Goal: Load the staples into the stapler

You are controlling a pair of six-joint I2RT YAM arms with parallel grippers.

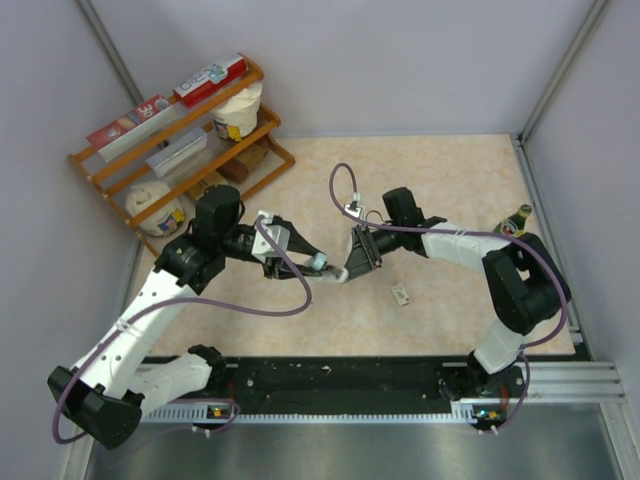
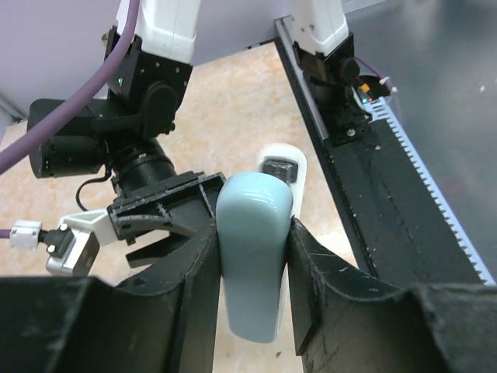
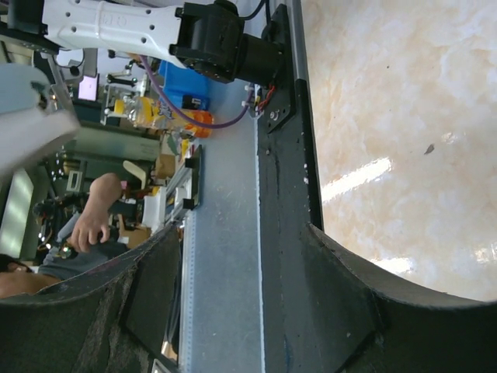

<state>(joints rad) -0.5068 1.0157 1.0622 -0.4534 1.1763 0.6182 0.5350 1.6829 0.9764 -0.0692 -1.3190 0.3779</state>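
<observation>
Staples (image 1: 401, 294) lie on the table (image 1: 450, 180) near the right gripper (image 1: 352, 264), parted and empty, while the left gripper (image 2: 255, 237) clamps the stapler (image 2: 252, 280), which should be held steady for opening.

Evenly bright with soft shadows; glare streaks the table (image 3: 404, 116), near edges seemingly blurred.

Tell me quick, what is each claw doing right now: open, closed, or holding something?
Left claw: closed on the pale blue stapler.
Right claw: open, holding nothing.
</observation>
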